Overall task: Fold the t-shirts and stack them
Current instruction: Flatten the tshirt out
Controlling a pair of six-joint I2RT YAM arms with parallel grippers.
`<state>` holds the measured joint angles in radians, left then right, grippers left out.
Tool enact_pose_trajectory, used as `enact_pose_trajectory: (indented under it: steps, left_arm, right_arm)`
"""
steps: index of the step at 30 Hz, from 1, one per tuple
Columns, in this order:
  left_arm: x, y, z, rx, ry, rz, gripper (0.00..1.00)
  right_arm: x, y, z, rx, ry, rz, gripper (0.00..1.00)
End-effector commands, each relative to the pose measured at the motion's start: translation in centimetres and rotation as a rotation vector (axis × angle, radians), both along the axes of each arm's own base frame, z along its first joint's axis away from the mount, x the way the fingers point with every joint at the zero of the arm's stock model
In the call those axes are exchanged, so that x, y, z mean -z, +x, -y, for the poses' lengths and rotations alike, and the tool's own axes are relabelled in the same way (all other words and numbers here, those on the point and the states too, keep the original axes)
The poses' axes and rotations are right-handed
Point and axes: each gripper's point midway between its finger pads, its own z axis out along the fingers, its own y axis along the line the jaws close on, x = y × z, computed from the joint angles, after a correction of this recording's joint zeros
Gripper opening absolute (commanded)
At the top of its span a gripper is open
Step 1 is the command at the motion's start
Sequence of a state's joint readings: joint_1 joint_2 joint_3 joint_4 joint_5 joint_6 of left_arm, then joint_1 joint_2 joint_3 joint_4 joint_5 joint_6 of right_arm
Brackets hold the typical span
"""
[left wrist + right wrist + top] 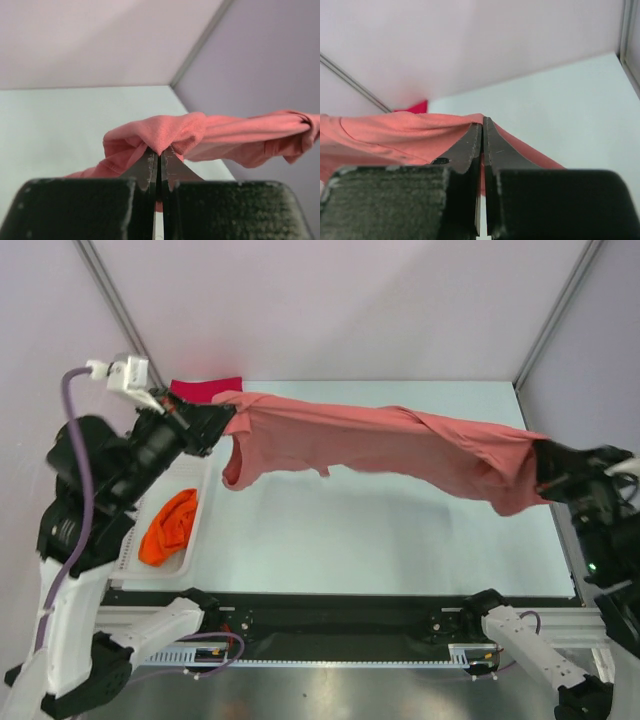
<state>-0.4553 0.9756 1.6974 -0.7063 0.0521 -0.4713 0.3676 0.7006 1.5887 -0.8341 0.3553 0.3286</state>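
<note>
A salmon-pink t-shirt (pixel 380 445) hangs stretched in the air across the table between both arms. My left gripper (pixel 225 418) is shut on its left end, the cloth bunched over the tips (pixel 160 135). At the right, my right gripper (pixel 540 472) is shut on the other end, with cloth draped over the closed jaws (pixel 420 132). An orange t-shirt (pixel 168 526) lies crumpled in the white basket (pixel 195 550) at the left. A crimson red t-shirt (pixel 205 389) lies at the table's far left corner and shows as a red patch (pixel 415 107) in the right wrist view.
The white table (pixel 380 540) lies beneath the hanging shirt. Pale walls with metal corner posts (pixel 555 310) enclose the back and sides. The black rail (pixel 340 620) with both arm bases runs along the near edge.
</note>
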Motion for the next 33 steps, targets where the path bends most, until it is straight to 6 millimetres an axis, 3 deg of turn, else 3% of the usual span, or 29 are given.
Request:
enact_pose_trajectory:
  steps: [1, 4, 7, 9, 10, 12, 13, 16, 17, 18, 19, 20, 21, 23, 24, 26, 28, 29, 30, 31, 32, 33]
  left_arm:
    - [-3.6, -2.6, 0.2, 0.077, -0.074, 0.162, 0.0]
    - [-4.0, -3.4, -0.4, 0.066, -0.097, 0.169, 0.01]
    - [-3.2, -1.8, -0.2, 0.035, -0.082, 0.12, 0.0]
    - [-2.9, -0.1, -1.1, -0.05, -0.081, 0.077, 0.0]
    - [-0.4, 2.4, -0.7, -0.098, -0.037, -0.027, 0.01]
    - [0.9, 5.3, -1.6, -0.194, 0.008, -0.113, 0.0]
    - [4.4, 8.3, -0.8, -0.2, 0.085, -0.224, 0.0]
    - [8.0, 12.6, 0.1, -0.14, 0.116, -0.356, 0.0]
    - [11.2, 15.4, 0.8, -0.125, 0.143, -0.44, 0.0]
    - [11.9, 16.5, 0.9, -0.114, 0.148, -0.456, 0.0]
    - [13.2, 18.1, 1.2, -0.11, 0.181, -0.461, 0.0]
    - [15.9, 20.0, 1.6, -0.106, 0.214, -0.505, 0.0]
    - [17.5, 21.1, 1.8, -0.101, 0.24, -0.522, 0.0]
    - [19.5, 23.3, 1.7, -0.106, 0.274, -0.521, 0.0]
    - [22.2, 24.9, 1.6, -0.109, 0.29, -0.562, 0.0]
    - [24.1, 26.9, 1.4, -0.106, 0.289, -0.569, 0.0]
    - [27.3, 29.2, 0.7, -0.116, 0.298, -0.619, 0.0]
    - [28.0, 29.9, 0.5, -0.12, 0.301, -0.628, 0.0]
    - [27.8, 30.9, -0.1, -0.131, 0.296, -0.619, 0.0]
    - [29.7, 31.8, -0.2, -0.132, 0.302, -0.647, 0.0]
    - [30.1, 32.3, -0.3, -0.132, 0.3, -0.648, 0.0]
    - [29.7, 33.1, -0.5, -0.134, 0.295, -0.631, 0.0]
  right_arm:
    - [-3.6, -2.0, 3.0, 0.12, 0.023, 0.126, 0.0]
    - [-3.7, -1.6, 3.3, 0.146, 0.032, 0.124, 0.0]
    - [-2.2, 1.0, 3.0, 0.191, 0.018, 0.05, 0.0]
    - [-0.4, 3.8, 2.2, 0.206, -0.027, -0.036, 0.0]
    - [0.4, 4.8, 2.0, 0.214, -0.046, -0.067, 0.0]
    - [3.0, 7.9, 1.3, 0.24, -0.108, -0.17, 0.0]
    - [3.9, 9.1, 1.1, 0.246, -0.131, -0.207, 0.0]
    - [7.7, 12.9, 1.0, 0.263, -0.157, -0.323, 0.0]
    - [8.8, 13.9, 0.9, 0.253, -0.157, -0.348, 0.0]
    - [9.6, 15.2, 0.9, 0.266, -0.156, -0.344, 0.0]
    - [12.0, 16.7, 0.6, 0.268, -0.181, -0.404, 0.0]
    - [13.4, 17.6, 0.4, 0.267, -0.194, -0.438, 0.0]
    - [14.1, 18.5, 0.1, 0.264, -0.193, -0.447, 0.0]
    - [17.5, 20.8, -0.5, 0.255, -0.222, -0.518, 0.0]
    - [18.3, 21.6, -0.5, 0.263, -0.228, -0.537, 0.0]
    - [20.7, 24.0, -0.6, 0.278, -0.259, -0.596, 0.0]
    - [22.2, 25.8, -0.5, 0.292, -0.269, -0.634, 0.0]
    - [24.7, 27.3, -0.1, 0.298, -0.274, -0.694, 0.0]
    - [24.1, 28.4, 0.0, 0.303, -0.262, -0.689, 0.0]
    - [24.6, 29.2, 0.0, 0.311, -0.244, -0.701, 0.0]
    - [26.7, 30.4, 0.4, 0.321, -0.239, -0.755, 0.0]
    - [26.0, 31.2, 0.5, 0.327, -0.218, -0.753, 0.0]
